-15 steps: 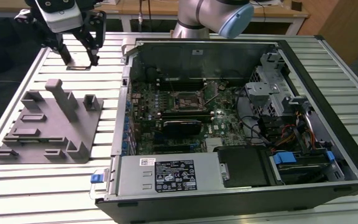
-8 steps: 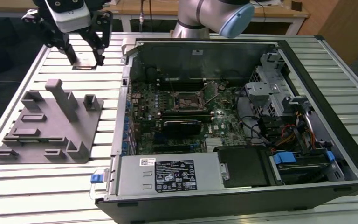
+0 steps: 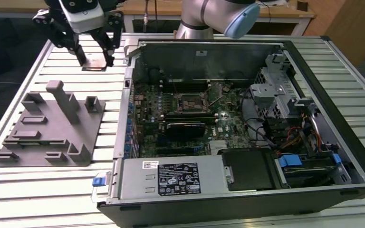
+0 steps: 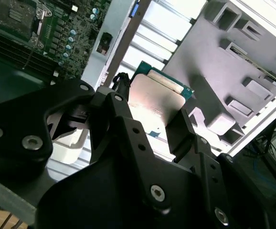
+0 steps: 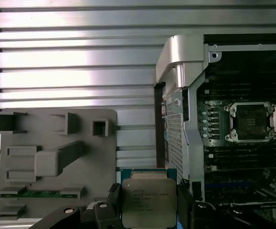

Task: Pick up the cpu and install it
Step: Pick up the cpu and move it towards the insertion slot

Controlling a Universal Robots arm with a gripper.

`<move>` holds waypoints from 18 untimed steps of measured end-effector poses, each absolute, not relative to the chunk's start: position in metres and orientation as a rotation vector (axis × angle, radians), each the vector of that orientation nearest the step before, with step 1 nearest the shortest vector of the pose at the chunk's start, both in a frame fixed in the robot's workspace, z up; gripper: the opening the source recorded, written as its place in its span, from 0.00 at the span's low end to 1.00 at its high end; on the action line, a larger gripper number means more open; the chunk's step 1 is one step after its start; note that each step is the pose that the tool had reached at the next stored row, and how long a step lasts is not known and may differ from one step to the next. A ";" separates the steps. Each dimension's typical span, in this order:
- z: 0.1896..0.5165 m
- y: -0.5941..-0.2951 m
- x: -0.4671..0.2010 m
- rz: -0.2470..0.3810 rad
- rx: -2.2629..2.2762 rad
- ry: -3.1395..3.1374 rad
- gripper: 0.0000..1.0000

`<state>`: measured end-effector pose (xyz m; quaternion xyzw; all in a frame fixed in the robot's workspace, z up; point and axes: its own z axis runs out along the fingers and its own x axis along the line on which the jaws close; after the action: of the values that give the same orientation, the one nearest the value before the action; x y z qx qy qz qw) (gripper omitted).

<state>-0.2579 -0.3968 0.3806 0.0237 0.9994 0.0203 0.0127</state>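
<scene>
Desk (image 3: 43, 190): slatted metal, carries everything.
Computer case (image 3: 353, 156): lying open, green motherboard (image 3: 233, 126) inside.
Fixture (image 3: 49, 128): grey plastic, on the desk at the exterior view's left of the case.
End effector (image 3: 95, 59): above the slats beyond the fixture, fingers clamped on the cpu.
Socket (image 5: 250, 121): mid-motherboard.
Cpu (image 5: 149, 202): silvery plate, gripped by opposite edges, outside the case.

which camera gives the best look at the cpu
The first wrist view: the cpu faces the camera squarely, its top plate visible in the gripper. The second wrist view shows it tilted, partly behind the fingers; the exterior view shows it from afar, between them.
</scene>
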 end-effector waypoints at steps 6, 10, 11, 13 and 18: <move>0.381 -0.396 -0.246 0.063 0.074 3.115 0.55; 0.381 -0.396 -0.238 0.063 0.074 3.115 0.55; 0.381 -0.396 -0.236 0.063 0.074 3.115 0.55; 0.381 -0.396 -0.232 0.063 0.074 3.115 0.55; 0.381 -0.395 -0.220 0.063 0.074 3.115 0.55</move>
<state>-0.2202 -0.3954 0.3807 0.0236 0.9994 0.0202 0.0126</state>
